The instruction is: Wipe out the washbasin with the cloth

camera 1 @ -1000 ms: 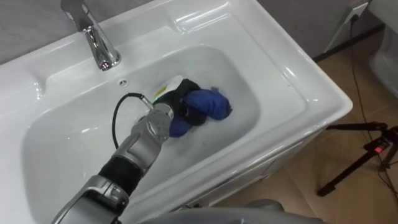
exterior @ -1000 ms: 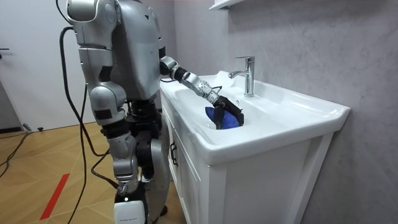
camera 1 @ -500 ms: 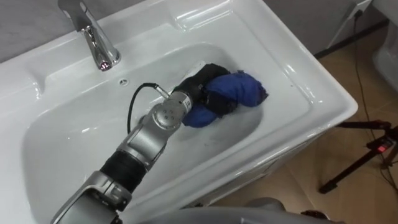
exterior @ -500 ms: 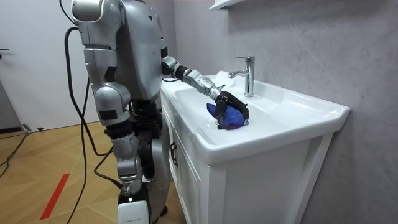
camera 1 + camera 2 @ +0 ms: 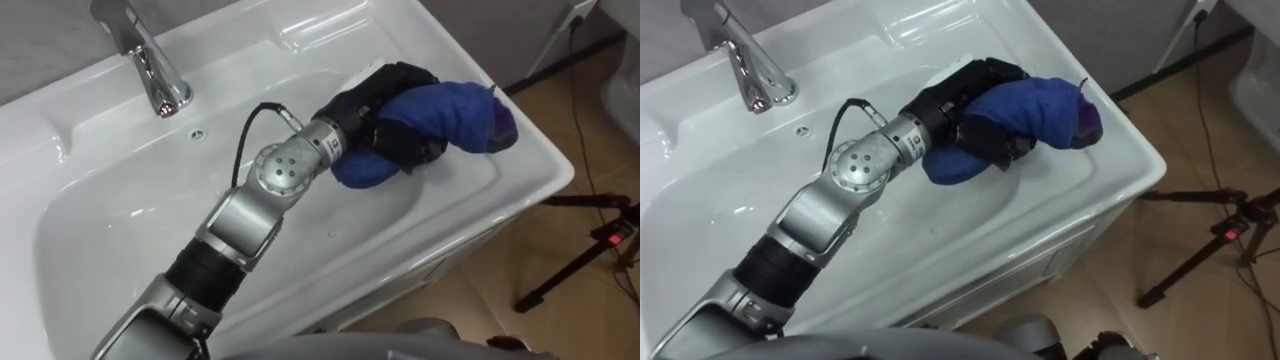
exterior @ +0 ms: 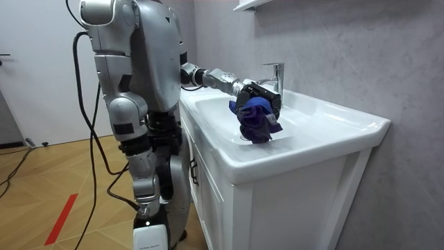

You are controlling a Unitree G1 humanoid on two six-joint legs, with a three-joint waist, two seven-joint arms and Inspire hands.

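At the far right side of the white basin (image 5: 120, 230), the robot's left hand (image 5: 372, 98) is clamped around a bunched blue cloth (image 5: 452, 112). Its dark fingers curl over the top of the bundle. One end of the cloth reaches out over the basin's right rim, while a smaller fold (image 5: 362, 170) bulges beneath the hand clear of the sloping inner wall. In the room view the cloth (image 6: 258, 119) hangs down from the hand (image 6: 262, 92), and its lowest part is close to the front edge of the bowl.

The left arm comes in from the lower left and stretches diagonally across the bowl. A chrome faucet (image 5: 150, 62) stands on the back ledge, well apart from the hand. A small overflow hole (image 5: 197, 131) sits just below it in the basin wall.

The robot stands upright on the wooden floor (image 6: 55, 180) at the front of the white cabinet (image 6: 277, 208) that carries the basin. A dark tripod (image 5: 590, 240) stands on the floor beyond the basin's right edge.
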